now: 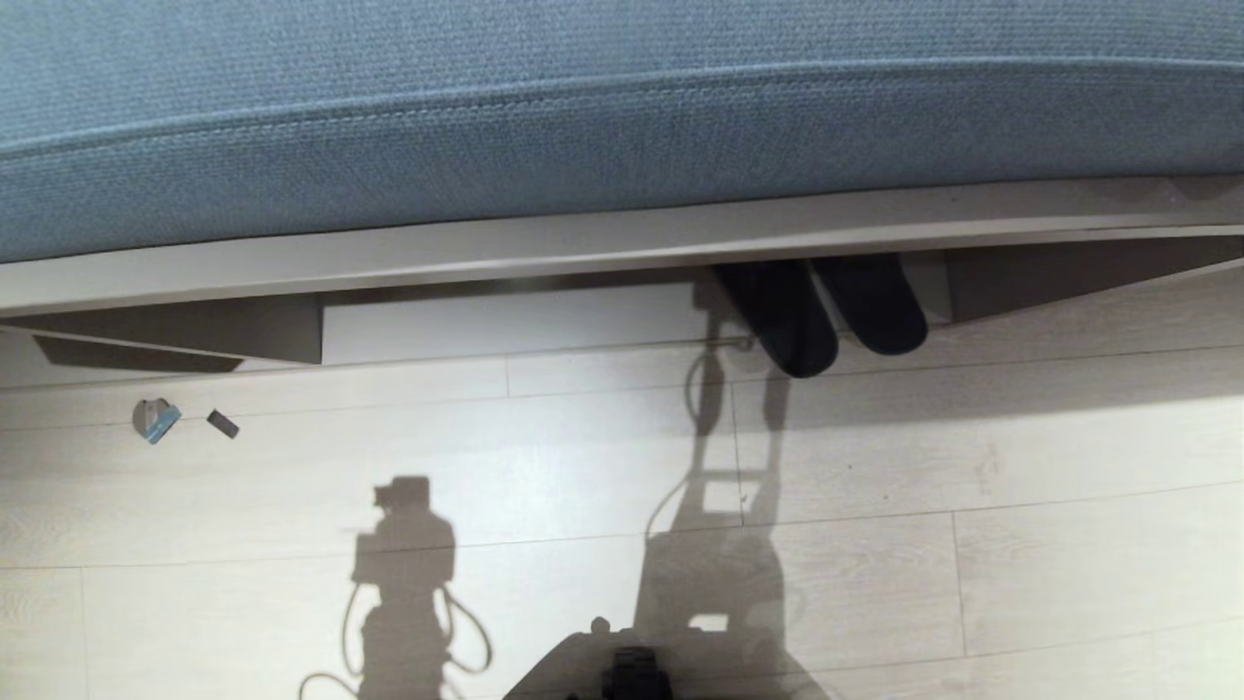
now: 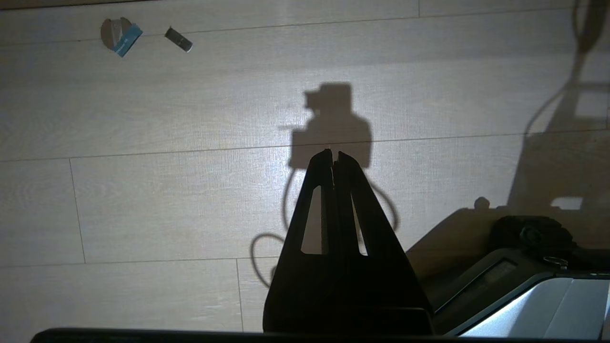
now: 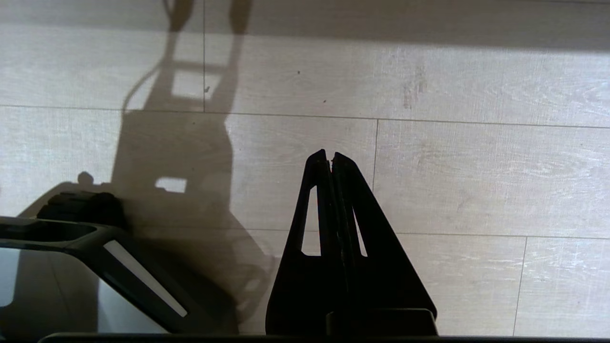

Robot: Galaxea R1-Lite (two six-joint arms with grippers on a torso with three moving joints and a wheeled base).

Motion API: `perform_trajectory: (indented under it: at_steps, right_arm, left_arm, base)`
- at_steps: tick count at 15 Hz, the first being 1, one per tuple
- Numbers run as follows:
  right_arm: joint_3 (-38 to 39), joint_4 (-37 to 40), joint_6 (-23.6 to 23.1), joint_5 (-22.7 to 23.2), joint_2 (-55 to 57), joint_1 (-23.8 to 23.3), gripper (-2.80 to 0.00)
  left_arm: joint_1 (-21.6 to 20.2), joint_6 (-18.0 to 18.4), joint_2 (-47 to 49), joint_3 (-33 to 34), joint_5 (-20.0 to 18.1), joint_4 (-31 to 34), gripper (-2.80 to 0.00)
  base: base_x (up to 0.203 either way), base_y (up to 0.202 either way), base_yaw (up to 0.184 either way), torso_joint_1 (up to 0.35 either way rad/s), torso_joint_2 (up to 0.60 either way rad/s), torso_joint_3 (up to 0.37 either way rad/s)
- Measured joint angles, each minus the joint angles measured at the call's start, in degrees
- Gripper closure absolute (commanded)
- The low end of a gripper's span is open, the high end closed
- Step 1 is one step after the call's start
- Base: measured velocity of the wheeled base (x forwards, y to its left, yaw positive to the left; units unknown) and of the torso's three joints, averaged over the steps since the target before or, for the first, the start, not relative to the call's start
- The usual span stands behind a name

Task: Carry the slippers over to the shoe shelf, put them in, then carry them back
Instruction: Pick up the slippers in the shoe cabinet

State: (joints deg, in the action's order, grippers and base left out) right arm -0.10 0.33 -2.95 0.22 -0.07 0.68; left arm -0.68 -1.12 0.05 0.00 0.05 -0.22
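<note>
Both arms hang over bare floor: left gripper [image 2: 333, 155] and right gripper [image 3: 329, 155] pressed together, empty. Farther off, upper centre-right, the slippers [image 1: 821, 311] lie under the bench edge [image 1: 486, 253]. Carrying apparently hasn't begun.

You are looking at a lived-in room of a home or a hotel, a bedroom or sitting area by the look of it. The landmark is the blue-grey upholstered cushion [image 1: 603, 107] with its stitched seam, sitting on a grey-beige laminate base [image 1: 583, 248]. Just under that base, a pair of dark cloth slippers [image 1: 826, 311] pokes out onto pale wood-plank flooring [image 1: 972, 457]. Further out from the cushion on those planks lie a small blue-and-grey scrap [image 1: 155, 420] and a little dark block [image 1: 223, 424], close together.
</note>
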Motion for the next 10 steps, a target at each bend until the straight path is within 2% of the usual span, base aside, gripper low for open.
perform_trajectory:
  at_steps: [10]
  right_arm:
    - [0.0,0.0,0.0,0.0,0.0,0.0,0.00]
  left_arm:
    - [0.0,0.0,0.0,0.0,0.0,0.0,0.00]
  base:
    - [0.000,0.000,0.000,0.003,0.00,-0.182]
